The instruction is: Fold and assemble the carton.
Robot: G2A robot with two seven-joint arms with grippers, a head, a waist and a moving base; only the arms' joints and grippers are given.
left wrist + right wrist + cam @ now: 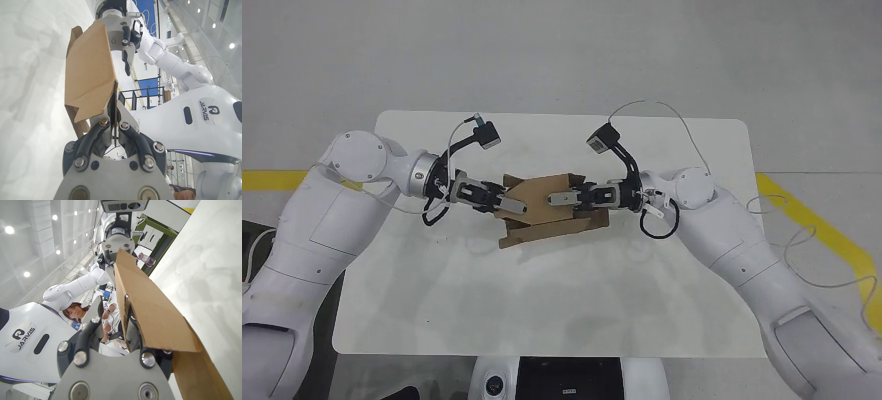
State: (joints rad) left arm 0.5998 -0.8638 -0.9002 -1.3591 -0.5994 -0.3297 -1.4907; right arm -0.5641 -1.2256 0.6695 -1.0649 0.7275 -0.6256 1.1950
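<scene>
A brown cardboard carton (pixel 547 212), partly folded with loose flaps, is held high above the middle of the white table (pixel 642 300). My left gripper (pixel 510 206) grips its left end. In the left wrist view that gripper (pixel 113 107) is shut on a thin flap of the carton (pixel 88 75). My right gripper (pixel 560 198) is at the carton's other end. In the right wrist view it (pixel 113 308) stands open astride one wall of the carton (pixel 151 306), one finger inside and one outside. Its outer finger (pixel 129 56) stands apart from the cardboard.
Bare white tabletop surrounds the carton on all sides, with most room toward the front edge (pixel 542 350). Yellow floor tape (pixel 272 180) runs beside the table.
</scene>
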